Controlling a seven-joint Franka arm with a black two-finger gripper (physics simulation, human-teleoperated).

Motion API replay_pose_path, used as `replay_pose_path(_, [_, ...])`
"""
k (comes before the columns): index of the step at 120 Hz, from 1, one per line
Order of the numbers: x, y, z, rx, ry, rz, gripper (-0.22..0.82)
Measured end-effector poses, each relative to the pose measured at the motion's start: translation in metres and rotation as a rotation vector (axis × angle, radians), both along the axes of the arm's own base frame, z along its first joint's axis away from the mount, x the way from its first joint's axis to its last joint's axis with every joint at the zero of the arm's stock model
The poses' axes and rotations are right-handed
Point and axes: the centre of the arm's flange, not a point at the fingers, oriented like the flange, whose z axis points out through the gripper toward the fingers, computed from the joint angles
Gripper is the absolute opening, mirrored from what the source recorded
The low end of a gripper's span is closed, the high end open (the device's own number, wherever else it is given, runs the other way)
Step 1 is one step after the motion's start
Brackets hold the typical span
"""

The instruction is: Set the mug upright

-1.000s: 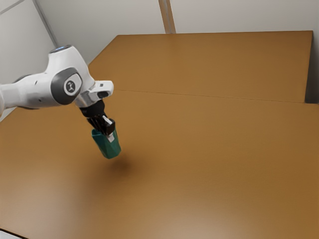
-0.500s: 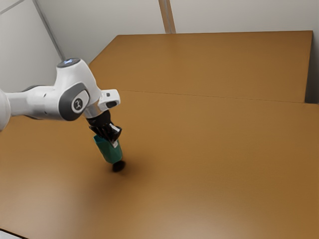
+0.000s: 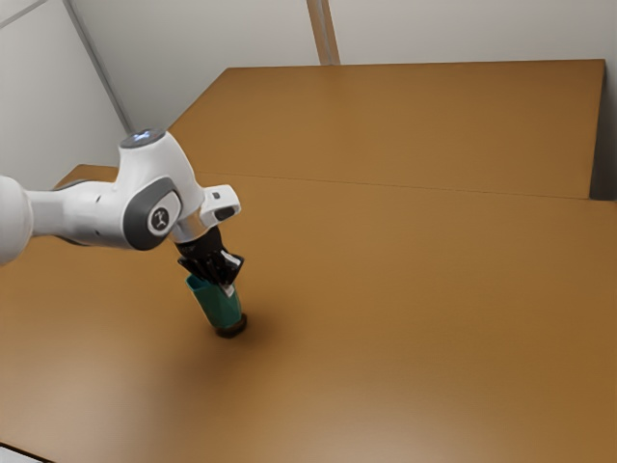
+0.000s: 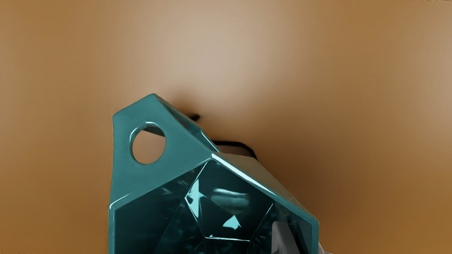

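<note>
Mug (image 3: 219, 306) tilts, glossy teal and faceted, its handle (image 4: 178, 146) round-holed.

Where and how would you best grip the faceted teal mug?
I'd grip the faceted teal mug by its thin rim wall, from its open mouth, one finger of the hand inside, one outside: the mouth faces the hand, and the flat, holed handle juts clear.

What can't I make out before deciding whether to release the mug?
- Mug's underside: exterior view, lost in dark shadow; wrist view, behind its own walls. Full contact with the table is untellable.
- Outer finger: wrist view, mostly behind the mug's wall and cut off by the edge.
- Rest of the rim: wrist view, cut off by the edge.
</note>
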Motion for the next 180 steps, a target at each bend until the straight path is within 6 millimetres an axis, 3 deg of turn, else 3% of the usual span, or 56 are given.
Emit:
replay_pose_path(48, [0.004,-0.001,-0.018,0.01,0.017,0.04,-0.17])
replay_pose_path(56, [0.005,-0.002,-0.018,0.009,0.014,0.042,-0.1])
replay_pose_path(80, [0.005,-0.006,-0.007,-0.002,-0.011,0.05,0.3])
replay_pose_path(96, [0.002,-0.008,0.018,-0.009,-0.057,0.052,0.44])
replay_pose_path(115, [0.004,-0.013,0.053,-0.017,-0.106,0.046,0.52])
replay_pose_path(149, [0.037,-0.008,0.136,-0.019,-0.081,0.05,0.57])
replay_pose_path(180, [0.059,-0.008,0.184,-0.01,-0.011,0.043,0.59])
